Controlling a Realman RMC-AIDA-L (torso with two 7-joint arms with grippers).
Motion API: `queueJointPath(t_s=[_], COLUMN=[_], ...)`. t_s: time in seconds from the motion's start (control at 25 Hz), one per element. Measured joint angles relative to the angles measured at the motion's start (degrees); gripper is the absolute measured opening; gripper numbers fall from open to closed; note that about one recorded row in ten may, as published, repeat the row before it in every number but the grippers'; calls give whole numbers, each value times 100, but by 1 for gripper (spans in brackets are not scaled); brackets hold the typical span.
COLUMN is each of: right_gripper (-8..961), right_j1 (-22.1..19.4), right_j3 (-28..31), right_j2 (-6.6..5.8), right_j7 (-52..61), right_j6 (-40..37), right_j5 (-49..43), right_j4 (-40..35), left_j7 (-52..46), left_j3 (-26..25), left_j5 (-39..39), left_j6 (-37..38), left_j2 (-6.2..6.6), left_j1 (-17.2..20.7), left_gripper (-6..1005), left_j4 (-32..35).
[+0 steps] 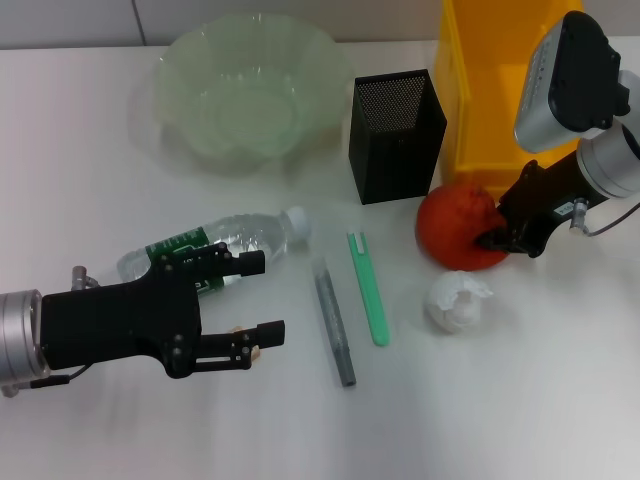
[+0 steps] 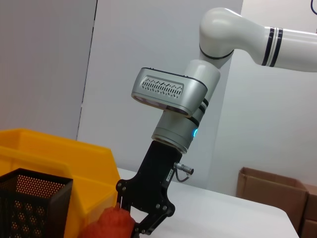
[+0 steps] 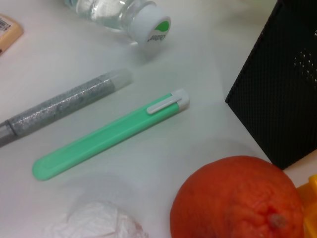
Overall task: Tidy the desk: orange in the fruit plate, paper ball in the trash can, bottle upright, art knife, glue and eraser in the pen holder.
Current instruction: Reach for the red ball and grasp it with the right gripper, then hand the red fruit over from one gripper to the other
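Right gripper (image 1: 490,238): low at the right side of the white worktop (image 1: 520,420), in front of the trash can (image 1: 490,110). Its black jaws reach onto the right flank of the orange (image 1: 458,228); in the left wrist view the jaws are nearly closed at the fruit's upper side, touching or nearly so. Whether they press hard enough to carry it cannot be told. The orange sits on the worktop, just beside the front right corner of the pen holder (image 1: 395,135) and close against the yellow bin's front wall.

Left gripper (image 1: 262,298): low over the worktop at front left, jaws released and spread apart, holding nothing. The upper finger lies over the green label of the bottle (image 1: 225,240); the eraser (image 1: 243,342) shows as a tan scrap just behind the lower finger.

Containers: fruit plate (image 1: 245,85) at rear left, nothing in it. Pen holder between plate and trash can; no contents visible. Trash can interior mostly hidden by the right arm.

Other items: bottle lying on its side, white cap pointing toward the centre. Grey glitter glue stick (image 1: 333,320) and green art knife (image 1: 367,288) lie side by side, apart, in the centre. Paper ball (image 1: 456,301) rests just in front of the orange.
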Motion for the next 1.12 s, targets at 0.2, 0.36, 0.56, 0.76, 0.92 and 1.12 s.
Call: queueJointPath(t_s=[0.2, 0.36, 0.56, 0.76, 0.92, 1.12], right_gripper=[151, 148, 144, 140, 137, 133], right_j1=[0, -25, -310, -601, -688, -889], right_j3=[1, 0, 0, 0, 3, 5], right_j2=[0, 0, -4, -4, 0, -8], right_j7=[0, 2, 26, 43, 25, 10], right_j6=[-9, -184, -663, -908, -922, -933], right_j5=[0, 55, 419, 746, 810, 1075], right_j4=[-1, -137, -846, -1332, -1406, -1629], left_j7=[0, 0, 0, 0, 0, 0], left_j3=[0, 0, 0, -5, -9, -9], left_j5=[0, 0, 0, 0, 0, 0], left_j6=[0, -1, 2, 4, 12, 14], left_j2=[0, 0, 0, 0, -1, 0], left_j1=[9, 10, 11, 11, 10, 2], left_gripper=[811, 810, 810, 810, 810, 811], left_j4=[9, 9, 9, 9, 10, 9])
